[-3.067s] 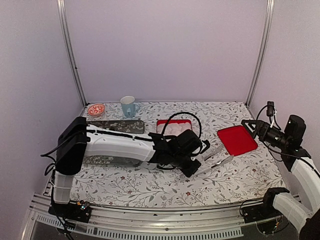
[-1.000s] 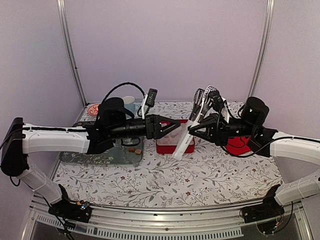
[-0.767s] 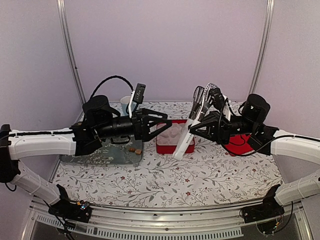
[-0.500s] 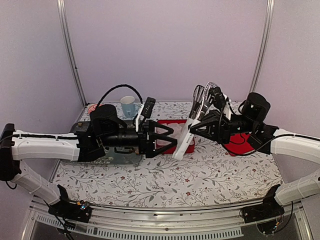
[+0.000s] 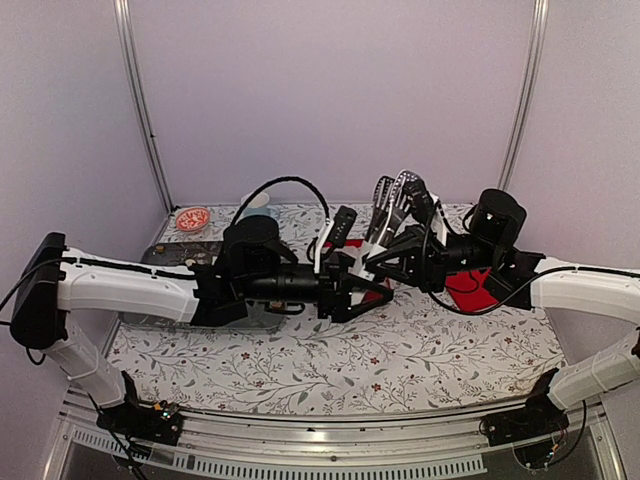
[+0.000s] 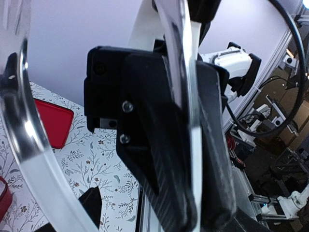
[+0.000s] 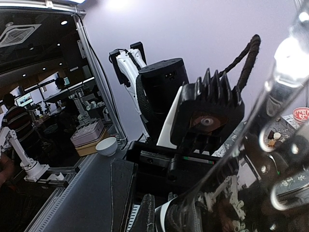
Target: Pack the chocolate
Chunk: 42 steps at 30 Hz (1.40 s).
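My right gripper (image 5: 380,264) is shut on one arm of the metal tongs (image 5: 394,200), held above the red box (image 5: 376,292), which is mostly hidden under both grippers. My left gripper (image 5: 345,286) faces it at the tongs' white handle end (image 5: 355,266), jaws spread. The left wrist view shows the right fingers (image 6: 164,159) clamped on the white strip (image 6: 195,159). The tongs' other arm (image 6: 29,140) curves past one left fingertip (image 6: 91,208). A few small chocolate lumps (image 7: 274,138) show in the right wrist view.
The red lid (image 5: 470,288) lies flat behind the right forearm. A dark patterned tray (image 5: 180,254), a red-patterned saucer (image 5: 192,217) and a blue cup (image 5: 258,202) stand at the back left. Both arms meet high over the middle of the table.
My left gripper has risen from low over the table to the tongs' handle end. My right gripper has brought the tongs slightly left.
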{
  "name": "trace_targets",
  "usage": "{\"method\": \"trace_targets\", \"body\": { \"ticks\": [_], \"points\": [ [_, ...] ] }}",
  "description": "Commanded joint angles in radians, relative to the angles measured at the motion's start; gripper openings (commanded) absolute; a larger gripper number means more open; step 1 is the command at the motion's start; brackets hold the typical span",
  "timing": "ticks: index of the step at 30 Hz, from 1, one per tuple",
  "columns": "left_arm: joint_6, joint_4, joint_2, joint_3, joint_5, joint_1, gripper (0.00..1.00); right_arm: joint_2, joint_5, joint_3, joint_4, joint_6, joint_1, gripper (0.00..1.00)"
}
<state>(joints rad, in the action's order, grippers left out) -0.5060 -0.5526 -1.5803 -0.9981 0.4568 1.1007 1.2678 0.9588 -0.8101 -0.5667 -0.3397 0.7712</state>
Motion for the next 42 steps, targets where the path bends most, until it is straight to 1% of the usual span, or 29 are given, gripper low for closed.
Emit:
{"method": "trace_targets", "body": {
  "ticks": [1, 4, 8, 9, 11, 13, 15, 16, 17, 19, 21, 23, 24, 27, 31, 33, 35, 39, 40, 41, 42],
  "points": [
    [-0.014, -0.065, -0.026, -0.048, -0.034, 0.012, 0.72, 0.011, -0.017, -0.028, -0.067, -0.001, 0.022, 0.0],
    [-0.027, -0.082, -0.029, -0.043, -0.046, 0.011, 0.65, 0.0, -0.031, -0.018, -0.067, 0.001, 0.022, 0.0],
    [-0.042, -0.132, -0.013, 0.01, -0.068, 0.009, 0.54, -0.028, -0.063, 0.002, -0.065, 0.014, 0.022, 0.0],
    [-0.042, -0.145, -0.007, 0.024, -0.072, 0.008, 0.5, -0.035, -0.072, 0.006, -0.065, 0.017, 0.022, 0.0],
    [-0.041, -0.153, 0.002, 0.041, -0.081, 0.009, 0.4, -0.047, -0.086, 0.016, -0.066, 0.023, 0.023, 0.0],
    [-0.027, -0.143, 0.006, 0.048, -0.079, 0.008, 0.34, -0.059, -0.105, 0.024, -0.067, 0.029, 0.022, 0.0],
    [-0.019, -0.129, 0.013, 0.049, -0.076, 0.008, 0.32, -0.071, -0.126, 0.031, -0.067, 0.029, 0.022, 0.08],
    [-0.014, -0.12, 0.015, 0.049, -0.077, 0.008, 0.31, -0.074, -0.135, 0.031, -0.066, 0.028, 0.022, 0.16],
    [-0.009, -0.11, 0.018, 0.047, -0.08, 0.007, 0.3, -0.083, -0.146, 0.033, -0.065, 0.026, 0.021, 0.25],
    [0.002, -0.09, 0.024, 0.043, -0.086, 0.008, 0.3, -0.097, -0.173, 0.036, -0.065, 0.025, 0.018, 0.37],
    [0.009, -0.076, 0.029, 0.042, -0.089, 0.008, 0.29, -0.114, -0.197, 0.042, -0.065, 0.022, 0.013, 0.46],
    [0.014, -0.068, 0.033, 0.042, -0.091, 0.007, 0.29, -0.129, -0.213, 0.048, -0.066, 0.022, 0.004, 0.47],
    [0.014, -0.064, 0.033, 0.042, -0.089, 0.008, 0.29, -0.132, -0.216, 0.048, -0.068, 0.021, -0.001, 0.47],
    [0.015, -0.058, 0.031, 0.04, -0.083, 0.008, 0.27, -0.122, -0.203, 0.042, -0.065, 0.014, -0.013, 0.42],
    [0.022, -0.036, 0.029, 0.023, -0.053, 0.007, 0.26, -0.091, -0.178, 0.032, -0.065, 0.001, -0.012, 0.44],
    [0.026, -0.03, 0.029, 0.014, -0.037, 0.008, 0.26, -0.073, -0.165, 0.028, -0.068, -0.005, -0.013, 0.41],
    [0.026, -0.03, 0.029, 0.009, -0.025, 0.008, 0.26, -0.056, -0.15, 0.023, -0.072, -0.009, -0.014, 0.33],
    [0.03, -0.027, 0.032, 0.009, -0.016, 0.006, 0.25, -0.049, -0.136, 0.016, -0.078, -0.016, -0.013, 0.13],
    [0.03, -0.028, 0.034, 0.014, -0.015, 0.004, 0.26, -0.052, -0.135, 0.015, -0.081, -0.017, -0.012, 0.1],
    [0.026, -0.035, 0.038, 0.022, -0.018, 0.001, 0.27, -0.055, -0.132, 0.015, -0.085, -0.02, -0.013, 0.07],
    [0.02, -0.041, 0.044, 0.032, -0.026, -0.005, 0.32, -0.058, -0.132, 0.014, -0.089, -0.022, -0.013, 0.04]
  ]
}}
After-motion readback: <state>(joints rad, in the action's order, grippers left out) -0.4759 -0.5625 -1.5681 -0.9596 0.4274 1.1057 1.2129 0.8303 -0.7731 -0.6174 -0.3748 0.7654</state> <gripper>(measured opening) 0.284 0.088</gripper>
